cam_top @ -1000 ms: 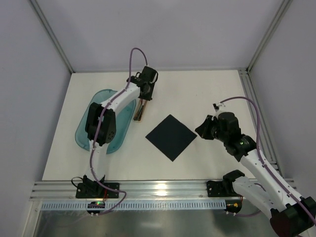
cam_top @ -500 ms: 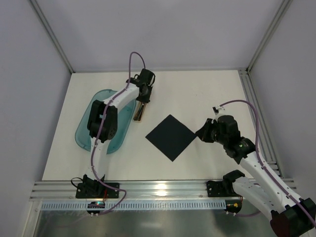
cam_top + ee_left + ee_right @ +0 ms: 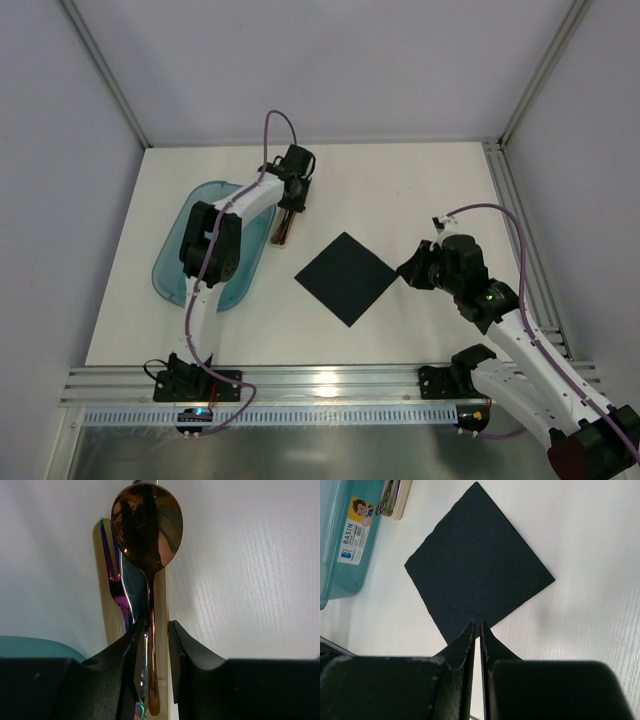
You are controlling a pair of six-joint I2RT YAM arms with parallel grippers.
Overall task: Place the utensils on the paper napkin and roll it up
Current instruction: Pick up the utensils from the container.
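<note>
Utensils lie bunched on a narrow cream tray at about 10 o'clock from the paper napkin, just beside the teal tub on the pale surface. None has reached the napkin, which lies flat, bare and diamond-wise near the middle.

The left pincer is lowered over the handles, its jaws parted to either side of the copper spoon. A sliver of daylight shows between the spoon's stem and the right-hand jaw, so nothing is clamped yet. An iridescent fork and what looks like a knife blade lie pressed against the spoon at its 9 o'clock side.

The right pincer is clenched on nothing and hangs over the napkin's 3 o'clock corner.

The step in hand appears to be the pick-up. It will likely go best if the jaws settle low enough to catch the thin stems near the tray, centred so that both pads meet metal together rather than nudging the stack sideways. The polished handles look slippery and stacked. A firm, square close followed by a straight lift should keep them from fanning out or pivoting. From there the load would travel toward 4 o'clock and be laid along the napkin's diagonal, leaving a free corner for rolling.
</note>
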